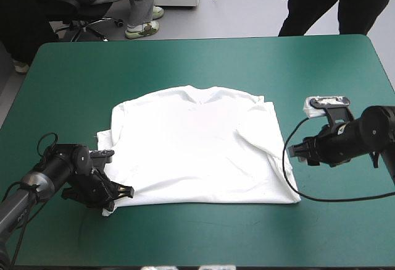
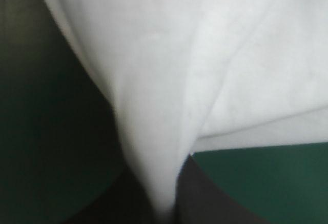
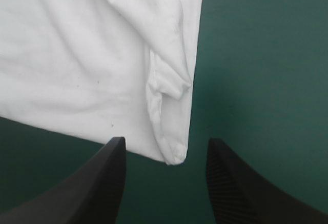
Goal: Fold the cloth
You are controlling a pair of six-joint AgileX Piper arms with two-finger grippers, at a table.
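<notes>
White T-shirt lies flat, collar far; left gripper pinches its near-left corner, right gripper part open, the near-right corner just ahead of it.

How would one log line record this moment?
T-shirt: spread flat | left tool: shut on its near-left corner | right tool: part open, short of a corner

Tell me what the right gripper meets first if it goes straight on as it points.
Likely the T-shirt, whose corner lies just ahead of the right gripper's open fingers; its height above the cloth is unclear.
</notes>
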